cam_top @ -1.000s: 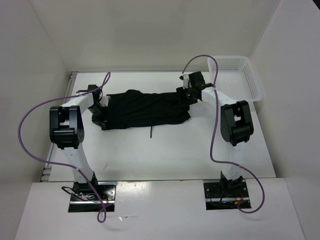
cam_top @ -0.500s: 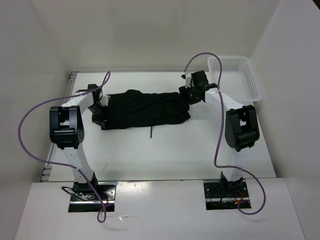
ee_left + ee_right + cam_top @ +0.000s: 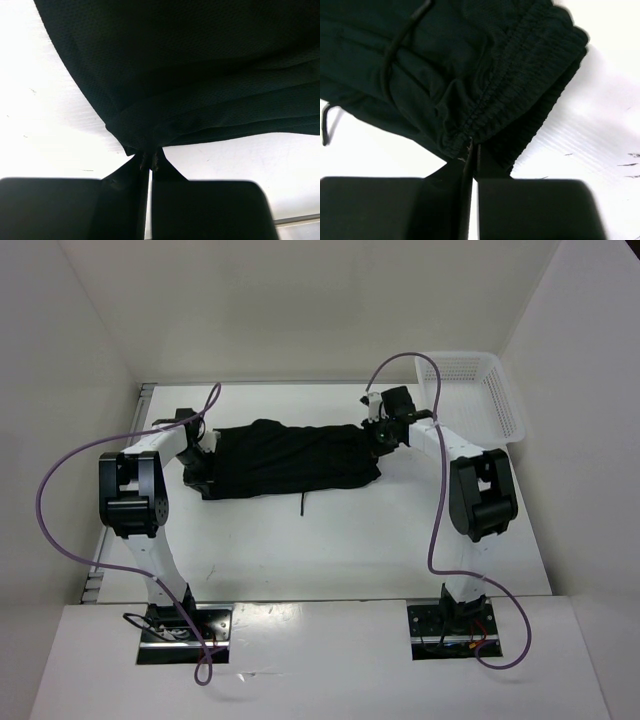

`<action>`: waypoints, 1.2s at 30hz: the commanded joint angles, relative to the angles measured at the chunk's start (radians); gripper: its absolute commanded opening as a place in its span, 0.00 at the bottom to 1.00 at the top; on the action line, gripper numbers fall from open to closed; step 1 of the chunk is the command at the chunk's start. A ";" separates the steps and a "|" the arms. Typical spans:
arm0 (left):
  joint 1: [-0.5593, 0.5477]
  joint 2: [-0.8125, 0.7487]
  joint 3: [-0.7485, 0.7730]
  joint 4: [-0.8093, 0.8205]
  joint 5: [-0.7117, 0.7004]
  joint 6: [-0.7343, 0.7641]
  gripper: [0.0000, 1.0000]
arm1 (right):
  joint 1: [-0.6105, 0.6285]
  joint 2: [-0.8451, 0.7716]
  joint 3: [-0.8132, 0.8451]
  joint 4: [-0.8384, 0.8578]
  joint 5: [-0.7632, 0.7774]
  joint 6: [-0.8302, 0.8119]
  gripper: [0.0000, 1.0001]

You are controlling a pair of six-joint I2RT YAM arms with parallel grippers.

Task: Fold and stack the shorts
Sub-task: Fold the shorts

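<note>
Top view: shorts lie stretched left to right across the far middle of the table. Over the last second the right arm's elbow has swung right; the right gripper has barely shifted at the right end, and the left gripper is unchanged. Judged: cloth pulled taut for a fold. Basket, far right, shows nothing inside.

Left wrist: jaws pinched on a corner of the shorts.

Right wrist: jaws clamped on the waistband edge, drawstring loose.
</note>
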 commanded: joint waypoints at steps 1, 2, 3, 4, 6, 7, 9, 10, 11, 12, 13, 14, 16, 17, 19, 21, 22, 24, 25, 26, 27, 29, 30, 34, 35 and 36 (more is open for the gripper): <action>0.006 -0.040 0.033 -0.016 -0.029 0.004 0.00 | 0.008 0.004 0.082 0.008 0.032 -0.001 0.00; 0.006 -0.040 0.033 -0.016 -0.030 0.004 0.00 | 0.008 0.004 0.094 0.008 0.032 -0.026 0.00; 0.006 -0.040 0.045 -0.016 -0.043 0.004 0.00 | 0.008 0.004 0.120 -0.003 0.043 -0.035 0.00; 0.006 -0.050 0.068 -0.025 -0.054 0.004 0.00 | 0.008 0.004 0.134 -0.003 0.025 -0.035 0.00; 0.015 -0.050 0.095 -0.035 -0.054 0.004 0.00 | -0.005 -0.005 0.186 -0.050 -0.029 -0.044 0.00; 0.025 -0.050 0.112 -0.050 -0.054 0.004 0.00 | -0.019 -0.005 0.204 -0.065 -0.093 -0.054 0.00; 0.041 -0.050 0.166 -0.079 -0.054 0.004 0.00 | -0.029 -0.026 0.250 -0.116 -0.157 -0.079 0.00; 0.058 -0.050 0.184 -0.104 -0.037 0.004 0.00 | -0.038 -0.027 0.263 -0.139 -0.223 -0.092 0.00; 0.067 -0.050 0.203 -0.119 -0.019 0.004 0.00 | -0.038 -0.040 0.285 -0.195 -0.259 -0.107 0.00; 0.084 -0.050 0.238 -0.151 -0.005 0.004 0.00 | -0.048 -0.052 0.295 -0.226 -0.294 -0.139 0.00; 0.093 -0.050 0.252 -0.168 0.009 0.004 0.00 | -0.049 -0.053 0.295 -0.257 -0.326 -0.152 0.00; 0.093 -0.050 0.261 -0.180 0.019 0.004 0.00 | -0.071 -0.063 0.304 -0.285 -0.374 -0.152 0.00; 0.107 -0.050 0.261 -0.202 0.030 0.004 0.00 | -0.081 -0.063 0.281 -0.343 -0.400 -0.176 0.00; 0.119 -0.050 0.261 -0.216 0.030 0.004 0.00 | -0.093 -0.075 0.243 -0.343 -0.400 -0.176 0.00; 0.128 -0.028 0.249 -0.243 0.030 0.004 0.00 | -0.093 -0.085 0.206 -0.354 -0.400 -0.187 0.00; 0.137 -0.016 0.212 -0.265 0.039 0.004 0.00 | -0.102 -0.085 0.143 -0.354 -0.386 -0.198 0.00; 0.138 -0.001 0.191 -0.265 0.039 0.004 0.00 | -0.102 -0.095 0.116 -0.343 -0.376 -0.198 0.00; 0.138 0.030 0.125 -0.244 0.039 0.004 0.00 | -0.102 -0.096 0.018 -0.304 -0.315 -0.169 0.02; 0.128 0.039 0.105 -0.231 0.039 0.004 0.00 | -0.102 -0.096 -0.010 -0.264 -0.291 -0.158 0.10; 0.128 0.048 0.088 -0.204 0.039 0.004 0.03 | -0.102 -0.096 -0.056 -0.245 -0.270 -0.137 0.19; 0.128 0.062 0.074 -0.203 0.055 0.004 0.06 | -0.102 -0.096 -0.070 -0.230 -0.233 -0.136 0.25; 0.107 0.076 0.050 -0.193 0.084 0.004 0.20 | -0.102 -0.085 -0.088 -0.185 -0.192 -0.066 0.55; 0.107 0.076 0.050 -0.193 0.084 0.004 0.24 | -0.102 -0.085 -0.089 -0.170 -0.169 -0.042 0.59; 0.098 0.056 0.040 -0.184 0.104 0.004 0.32 | -0.122 -0.076 -0.079 -0.124 -0.197 0.092 0.73; 0.098 0.047 0.031 -0.184 0.093 0.004 0.33 | -0.122 -0.066 -0.079 -0.112 -0.220 0.138 0.77; 0.098 0.047 0.031 -0.184 0.093 0.004 0.33 | -0.122 -0.066 -0.079 -0.112 -0.245 0.155 0.80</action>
